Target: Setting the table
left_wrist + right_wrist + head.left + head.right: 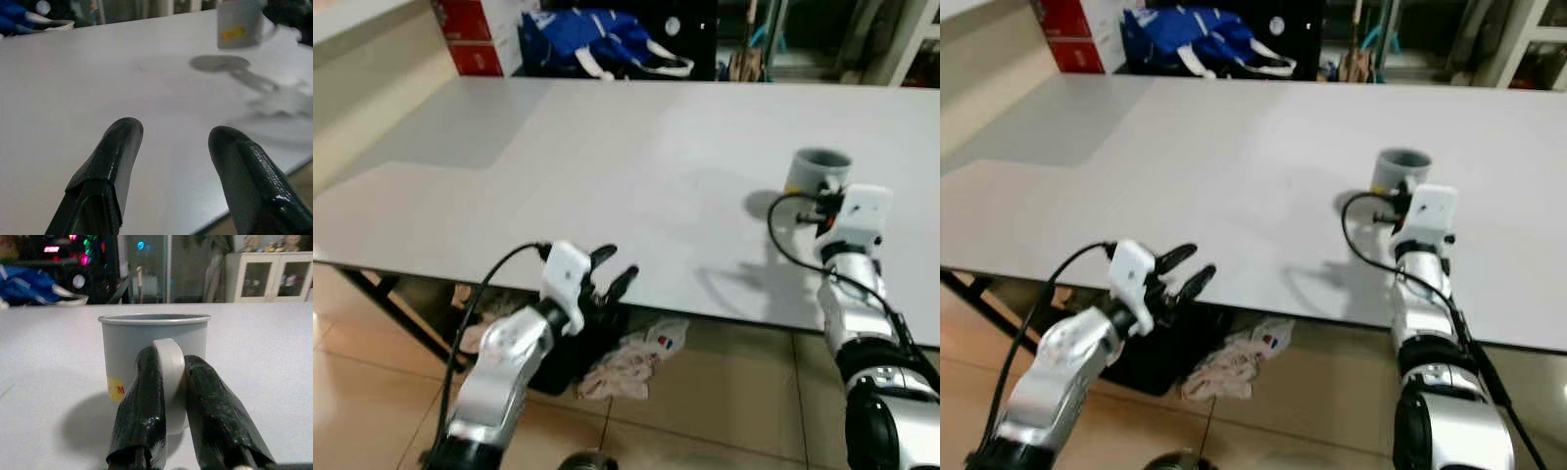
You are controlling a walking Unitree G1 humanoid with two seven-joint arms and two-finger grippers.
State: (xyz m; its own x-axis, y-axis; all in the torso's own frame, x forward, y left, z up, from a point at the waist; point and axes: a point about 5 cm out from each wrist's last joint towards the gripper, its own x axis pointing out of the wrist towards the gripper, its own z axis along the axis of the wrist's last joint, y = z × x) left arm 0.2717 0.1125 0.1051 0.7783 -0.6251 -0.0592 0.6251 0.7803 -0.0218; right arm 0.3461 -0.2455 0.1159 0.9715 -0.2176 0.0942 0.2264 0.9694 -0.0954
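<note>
The mug's (154, 350) handle (170, 382) sits pinched between the right gripper's (168, 401) jaws.

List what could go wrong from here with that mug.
1. The right gripper pinches only the mug's thin handle, so the mug could swing or slip out when lifted further or moved.
2. The mug hangs just above the table toward its near edge; a pull back could carry it past that edge.
3. The left gripper hovers open at the table's front edge; lifting it carelessly could knock the edge.
</note>
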